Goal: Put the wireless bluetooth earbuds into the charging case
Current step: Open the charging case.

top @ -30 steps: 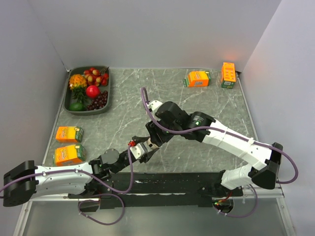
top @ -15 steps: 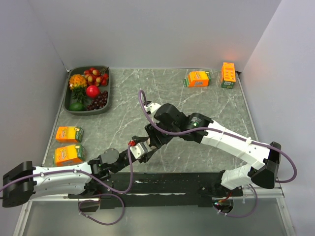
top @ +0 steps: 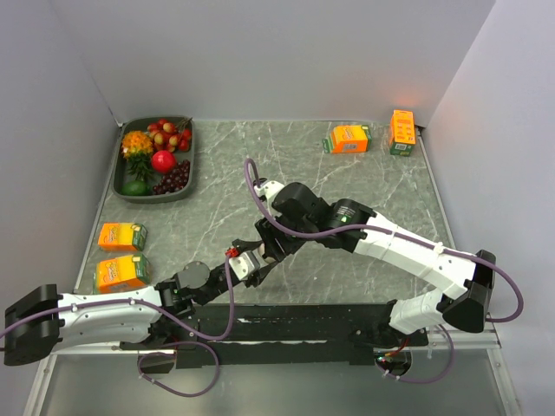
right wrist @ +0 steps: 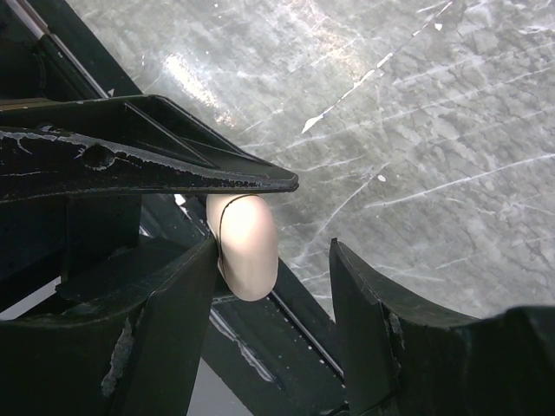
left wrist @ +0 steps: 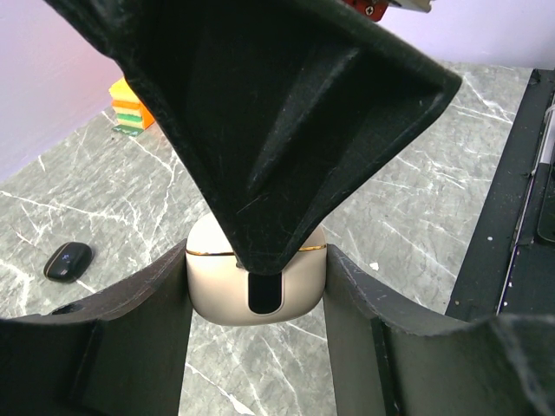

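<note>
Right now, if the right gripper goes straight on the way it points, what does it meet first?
Probably the cream case, held in the left gripper's jaws; it sits between the right gripper's open jaws. Depth is unclear.

Arms: left arm [top: 104,314] and right arm [top: 408,251], white shells, black joints
Cables: a purple cable [top: 251,173] loops along each arm
Left tool [left wrist: 256,290]: matte black, broad fingers [left wrist: 130,338], fine scratches
Right tool [right wrist: 273,256]: black fingers [right wrist: 130,347], edges chipped and scuffed grey
Wrist detail: small red fitting [top: 232,252] beside the left tool
Elbows: bulky black housings [top: 30,325]
</note>
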